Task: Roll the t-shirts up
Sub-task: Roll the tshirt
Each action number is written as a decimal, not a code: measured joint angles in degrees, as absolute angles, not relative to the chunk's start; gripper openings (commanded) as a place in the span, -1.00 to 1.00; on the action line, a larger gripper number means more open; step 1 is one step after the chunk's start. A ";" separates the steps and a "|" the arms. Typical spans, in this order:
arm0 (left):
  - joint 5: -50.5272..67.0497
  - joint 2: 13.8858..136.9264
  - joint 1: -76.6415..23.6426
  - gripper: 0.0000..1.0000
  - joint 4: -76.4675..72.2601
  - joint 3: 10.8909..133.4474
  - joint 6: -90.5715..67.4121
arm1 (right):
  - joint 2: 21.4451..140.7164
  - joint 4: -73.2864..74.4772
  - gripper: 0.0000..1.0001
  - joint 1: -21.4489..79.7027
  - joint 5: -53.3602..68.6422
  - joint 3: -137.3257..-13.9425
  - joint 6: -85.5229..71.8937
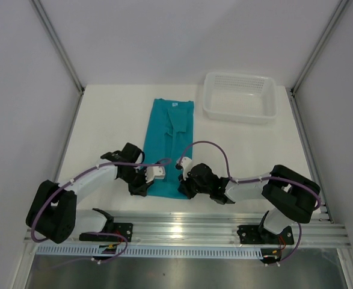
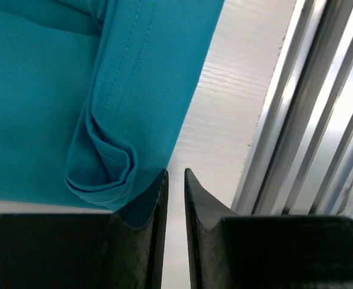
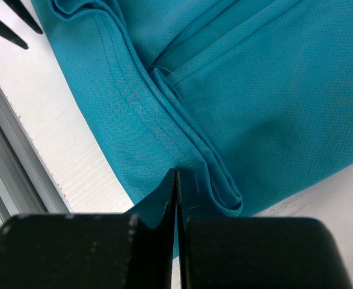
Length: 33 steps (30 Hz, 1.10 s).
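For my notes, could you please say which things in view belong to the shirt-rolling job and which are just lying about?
Belongs: teal t-shirt; left gripper; right gripper, both at its near hem.
Lying about: white basket, far right.

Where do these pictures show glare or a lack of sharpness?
Top external view: bright glare on the metal rail, light otherwise even. Left wrist view: the t-shirt weave is sharp, the rail beside it looks soft. Right wrist view: the right gripper is nearly black, without detail.
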<state>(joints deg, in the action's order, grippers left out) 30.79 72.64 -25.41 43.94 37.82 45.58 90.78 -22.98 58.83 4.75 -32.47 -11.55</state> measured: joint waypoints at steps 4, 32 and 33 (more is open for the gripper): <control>28.51 75.99 -25.32 -0.64 41.36 37.87 44.86 | 90.78 -22.90 -1.00 58.83 4.73 -32.47 -11.57; 30.68 71.09 -13.63 -0.28 41.34 45.43 37.43 | 86.39 -12.97 -0.62 59.02 3.22 -36.40 -4.19; 30.61 67.77 -13.69 -0.24 41.01 44.71 38.87 | 85.14 -12.01 -0.60 59.18 2.96 -36.51 -2.90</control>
<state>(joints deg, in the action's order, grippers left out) 30.61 67.77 -13.69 41.01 44.71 38.87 85.14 -12.01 59.18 2.96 -36.51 -2.90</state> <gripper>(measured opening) 0.350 0.175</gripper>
